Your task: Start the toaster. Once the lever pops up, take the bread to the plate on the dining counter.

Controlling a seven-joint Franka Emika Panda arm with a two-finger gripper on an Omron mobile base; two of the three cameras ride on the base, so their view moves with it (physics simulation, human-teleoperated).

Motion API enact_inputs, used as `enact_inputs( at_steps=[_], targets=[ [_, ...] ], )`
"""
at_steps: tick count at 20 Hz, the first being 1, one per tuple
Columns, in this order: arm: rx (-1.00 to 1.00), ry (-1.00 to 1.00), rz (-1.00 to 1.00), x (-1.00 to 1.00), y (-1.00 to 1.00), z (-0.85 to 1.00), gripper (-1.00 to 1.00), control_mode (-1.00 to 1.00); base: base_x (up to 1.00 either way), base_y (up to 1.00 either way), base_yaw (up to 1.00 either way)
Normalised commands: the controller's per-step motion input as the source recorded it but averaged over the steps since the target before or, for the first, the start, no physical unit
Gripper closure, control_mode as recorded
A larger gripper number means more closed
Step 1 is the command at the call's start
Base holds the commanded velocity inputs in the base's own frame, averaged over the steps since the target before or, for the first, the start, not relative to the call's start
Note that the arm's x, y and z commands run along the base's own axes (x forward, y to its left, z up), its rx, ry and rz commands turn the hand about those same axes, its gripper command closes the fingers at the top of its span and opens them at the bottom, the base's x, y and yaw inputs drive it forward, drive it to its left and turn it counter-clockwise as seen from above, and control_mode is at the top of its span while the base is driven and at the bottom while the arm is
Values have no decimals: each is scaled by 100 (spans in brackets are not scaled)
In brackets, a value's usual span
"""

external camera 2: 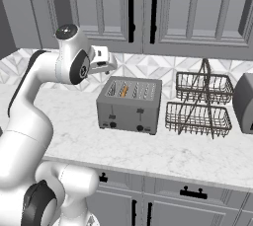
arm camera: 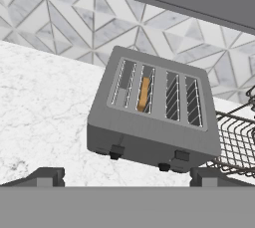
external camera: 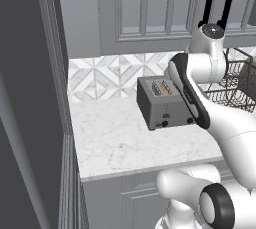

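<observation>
We hover above the toaster [arm camera: 152, 115] with our gripper [arm camera: 127, 177] spread wide and empty; the bread [arm camera: 143, 94] sits in a slot (lever [arm camera: 116, 152] pressed down), so waiting for the pop-up and taking the bread to the plate remain.

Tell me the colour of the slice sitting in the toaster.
Orange-brown; the bread shows best in the hand view, standing in a slot of the grey toaster.

The bread [arm camera: 144, 94] sits in the toaster [arm camera: 149, 137], wire basket [external camera 2: 198, 116] to its right.
</observation>
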Motion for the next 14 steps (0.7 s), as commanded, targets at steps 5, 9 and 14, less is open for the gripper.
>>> enact_inputs(
  at_steps=[5,9,14],
  targets=[
    [0,0,0,0,0,0,-100,-100,0,0,0],
    [0,0,0,0,0,0,-100,-100,0,0,0],
    [0,0,0,0,0,0,-100,-100,0,0,0]
  ],
)
